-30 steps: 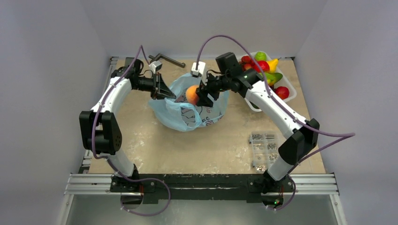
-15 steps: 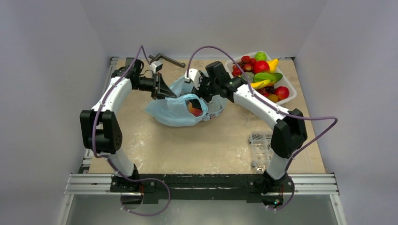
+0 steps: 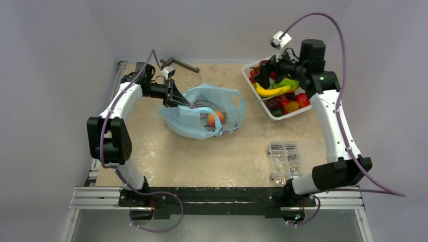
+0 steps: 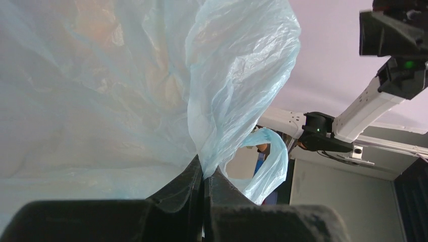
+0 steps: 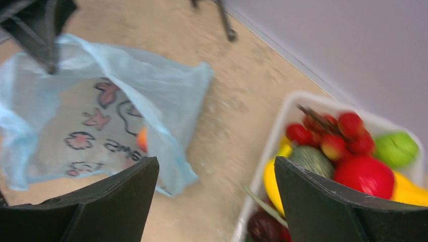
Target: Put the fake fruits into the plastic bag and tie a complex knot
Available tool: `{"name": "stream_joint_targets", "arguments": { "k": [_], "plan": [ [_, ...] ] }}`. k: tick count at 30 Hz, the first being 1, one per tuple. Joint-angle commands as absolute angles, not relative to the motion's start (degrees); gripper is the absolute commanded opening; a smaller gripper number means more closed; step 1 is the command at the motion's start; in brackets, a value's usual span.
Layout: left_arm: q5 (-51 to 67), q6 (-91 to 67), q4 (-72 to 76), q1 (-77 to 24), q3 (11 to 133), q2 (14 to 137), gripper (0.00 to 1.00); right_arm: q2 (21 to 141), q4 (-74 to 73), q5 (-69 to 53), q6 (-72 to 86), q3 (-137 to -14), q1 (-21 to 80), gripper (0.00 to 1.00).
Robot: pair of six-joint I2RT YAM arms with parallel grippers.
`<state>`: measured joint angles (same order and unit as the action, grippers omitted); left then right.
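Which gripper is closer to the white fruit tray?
Right. The right gripper hangs over the left end of the tray; the left gripper is off to its left, pinching the plastic bag.

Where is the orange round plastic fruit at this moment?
In the top view, the orange round plastic fruit lies inside the thin light-blue plastic bag, just right of the left gripper, which pinches the bag's rim.
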<state>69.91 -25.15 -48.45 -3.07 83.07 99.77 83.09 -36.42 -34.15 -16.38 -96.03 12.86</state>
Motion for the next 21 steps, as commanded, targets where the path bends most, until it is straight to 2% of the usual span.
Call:
{"name": "stream_joint_targets", "arguments": {
  "k": [1,5,9,14,21],
  "plan": [
    [70.17,-25.62,-47.51,-2.99,85.17,99.93,0.0,83.61,-50.96,-35.72,-24.05,-97.67,1.63,0.82],
    [70.08,-24.69,-48.59,-2.99,85.25,100.18,0.0,86.14,-59.72,-30.56,-36.77,-99.61,-7.72,0.73],
    [69.81,-24.43,-48.83,-2.99,85.26,100.36,0.0,90.99,-64.07,-22.86,-39.22,-101.27,-10.98,0.73],
    [69.53,-24.97,-48.22,-2.99,85.2,100.46,0.0,92.78,-59.34,-18.12,-34.2,-95.49,-11.2,0.71],
    [69.29,-25.4,-47.73,-3.03,85.51,100.35,0.0,96.76,-56.95,-15.77,-31.92,-91.84,-11.18,0.78]
  ]
}}
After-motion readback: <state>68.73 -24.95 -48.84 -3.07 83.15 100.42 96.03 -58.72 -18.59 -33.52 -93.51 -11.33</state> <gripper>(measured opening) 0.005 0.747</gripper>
